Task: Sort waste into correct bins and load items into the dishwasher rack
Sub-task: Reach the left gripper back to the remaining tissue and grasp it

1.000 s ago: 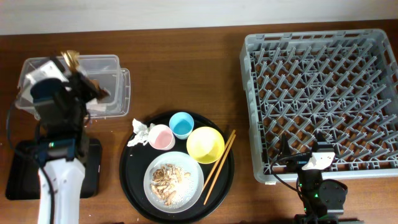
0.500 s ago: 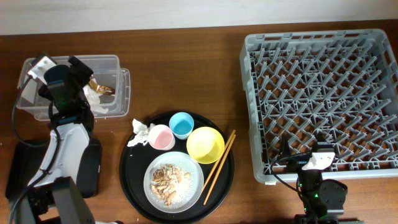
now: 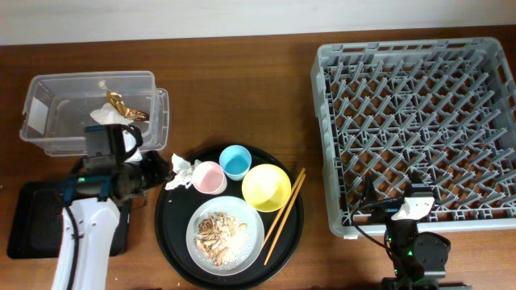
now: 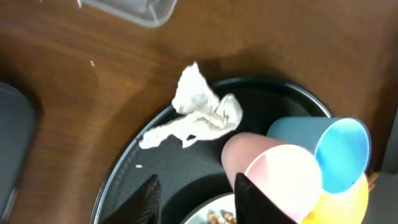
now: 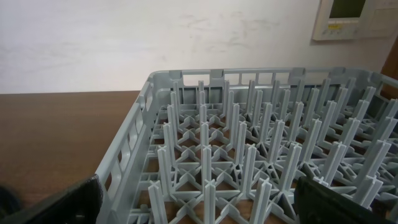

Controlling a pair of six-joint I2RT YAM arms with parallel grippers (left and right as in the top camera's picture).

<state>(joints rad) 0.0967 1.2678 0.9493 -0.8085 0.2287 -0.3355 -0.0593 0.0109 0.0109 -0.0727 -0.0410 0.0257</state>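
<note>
My left gripper is open and empty, just left of the crumpled white paper on the rim of the round black tray. The tray also holds the pink cup, light-blue cup, yellow bowl, plate with food scraps, and chopsticks. The clear box holds a gold-brown scrap and white paper. My right gripper is open at the front edge of the grey rack.
The shallow black rectangular tray lies at the front left, partly under my left arm. A corner of the clear box shows at the top of the left wrist view. Bare wooden table lies between the round tray and the rack.
My left gripper let go of the gold-brown scrap into the clear box, then swung forward and right, down to the crumpled paper by the round tray. The right arm has not moved.
</note>
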